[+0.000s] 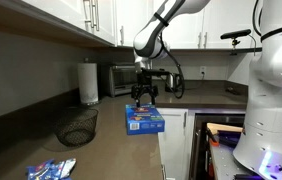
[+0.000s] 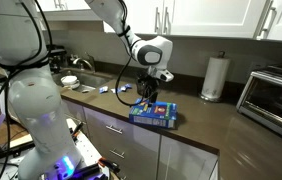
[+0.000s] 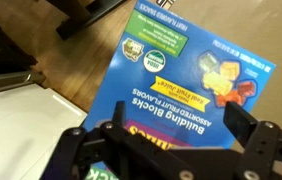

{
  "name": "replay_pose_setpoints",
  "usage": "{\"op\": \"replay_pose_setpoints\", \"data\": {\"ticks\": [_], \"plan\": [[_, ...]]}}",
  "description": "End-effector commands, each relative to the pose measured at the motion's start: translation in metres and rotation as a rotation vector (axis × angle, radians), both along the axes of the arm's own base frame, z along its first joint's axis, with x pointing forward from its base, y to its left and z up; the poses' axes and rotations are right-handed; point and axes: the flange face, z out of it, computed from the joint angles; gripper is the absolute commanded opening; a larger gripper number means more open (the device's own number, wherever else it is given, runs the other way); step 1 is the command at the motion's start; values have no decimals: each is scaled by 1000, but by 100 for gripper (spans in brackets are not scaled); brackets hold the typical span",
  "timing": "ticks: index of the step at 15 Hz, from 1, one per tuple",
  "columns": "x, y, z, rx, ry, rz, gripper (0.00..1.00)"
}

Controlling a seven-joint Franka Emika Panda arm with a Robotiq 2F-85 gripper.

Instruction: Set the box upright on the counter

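Observation:
A blue fruit-snack box (image 1: 144,121) lies flat, face up, on the dark counter (image 1: 111,140) close to its front edge. It also shows in an exterior view (image 2: 153,115) and fills the wrist view (image 3: 191,70), label upside down. My gripper (image 1: 145,96) hangs just above the box, pointing down, in both exterior views (image 2: 148,94). In the wrist view the gripper (image 3: 179,116) has its two black fingers spread wide over the box, with nothing between them.
A black wire basket (image 1: 78,126) stands beside the box. A paper towel roll (image 1: 89,82) and a toaster oven (image 1: 121,78) stand at the back wall. Snack packets (image 1: 51,170) lie nearby. A sink (image 2: 76,80) is further along the counter.

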Motion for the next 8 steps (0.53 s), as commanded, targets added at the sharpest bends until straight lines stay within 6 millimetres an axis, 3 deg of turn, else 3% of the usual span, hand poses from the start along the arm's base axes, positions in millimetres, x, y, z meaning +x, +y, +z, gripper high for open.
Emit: {"op": "replay_pose_setpoints", "data": {"ticks": [1,4,8], "plan": [[2,-24,45,-34,-61,41,100],[15,-50,61,-21,-81,92,100],[27,-93,64,42,-61,189,100]]}}
